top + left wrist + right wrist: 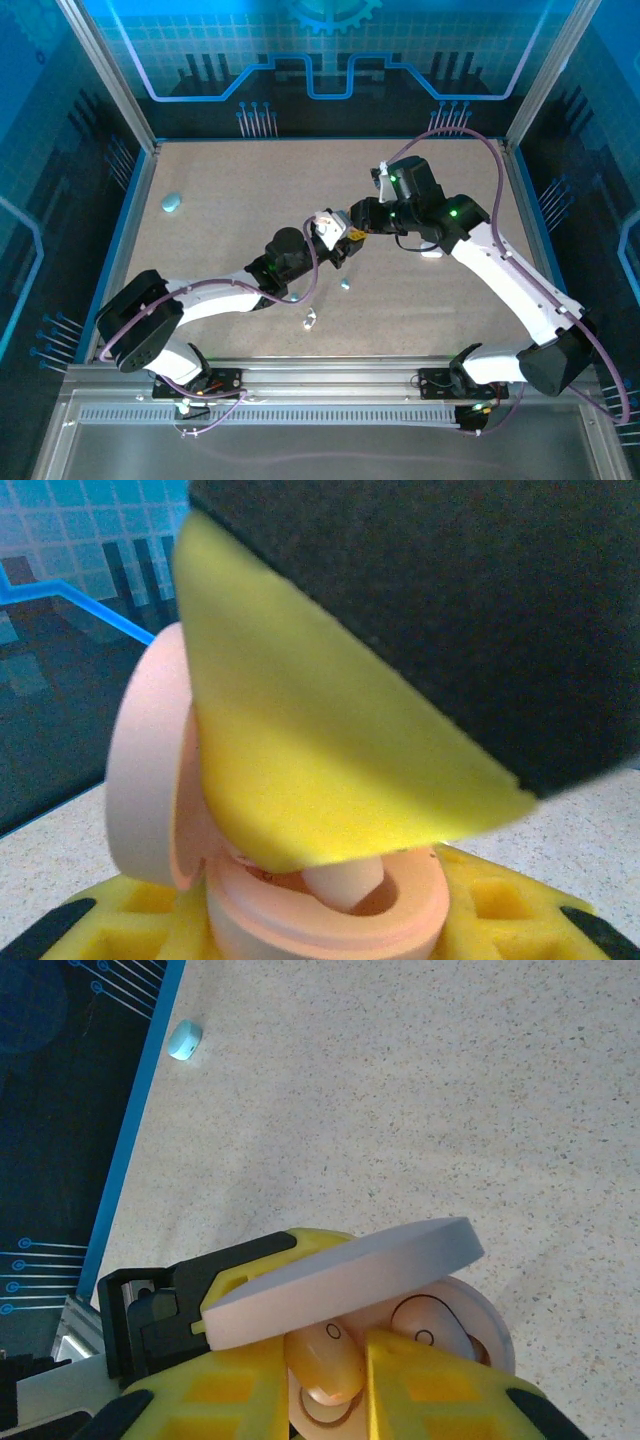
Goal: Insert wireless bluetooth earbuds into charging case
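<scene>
- Right gripper (328,1348) sits closest to the lens. Its yellow fingers (430,1385) are closed on either side of the pink earbud (325,1360) and hold it over the open case. In the left wrist view one of these fingers hides much of the case, so alignment is better judged from the right wrist view.
- Left gripper (320,925) is clamped on the base of the pink case (330,915) near the middle of the table (250,180). It probably serves best as a steady holder, not moving while the other arm works.
- Pink case: it is open, with its lid (150,770) hinged up on one side and close to the right fingers. The descent should stay on the open side so the lid is not knocked shut.
- Light blue case (172,203) lies well apart, near the far left edge. It plays no part in this step.
- Pink earbud: it is tilted, with one end already inside the rim of the empty well. It likely needs a small turn to match the well and then a gentle push straight down. The fingers should part only once it sits flat.
- Second pink earbud (430,1325) appears seated in the neighbouring well, just beside the right finger, which should not nudge it.
- Light blue earbud (345,284) and white earbud (308,320) lie loose on the table nearer the arm bases, awaiting their turn.
</scene>
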Available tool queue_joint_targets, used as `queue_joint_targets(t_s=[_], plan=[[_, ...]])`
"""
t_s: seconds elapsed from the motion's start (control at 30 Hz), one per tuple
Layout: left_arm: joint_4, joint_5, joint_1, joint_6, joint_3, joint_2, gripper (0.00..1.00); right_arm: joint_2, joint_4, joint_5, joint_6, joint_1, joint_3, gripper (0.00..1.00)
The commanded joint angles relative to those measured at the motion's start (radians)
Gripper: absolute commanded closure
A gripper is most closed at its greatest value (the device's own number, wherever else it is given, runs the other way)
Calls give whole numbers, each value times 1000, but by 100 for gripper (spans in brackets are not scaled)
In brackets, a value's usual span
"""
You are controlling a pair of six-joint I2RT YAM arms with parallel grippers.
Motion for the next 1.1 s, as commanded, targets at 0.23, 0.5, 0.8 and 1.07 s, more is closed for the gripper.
queue_joint_targets(t_s=[0.23, 0.5, 0.8, 1.07], plan=[[90, -2, -12, -20, 47, -11, 63, -15, -45, 6, -31, 20, 24, 70], [86, -4, -11, -17, 45, -13, 63, -32, -56, -37, -44, 17, 47, 68], [86, 0, -9, 4, 16, -29, 63, -145, -14, -31, -49, -7, 50, 63], [101, 147, -3, 44, -27, -60, 63, -131, -36, -108, -75, -165, 82, 53]])
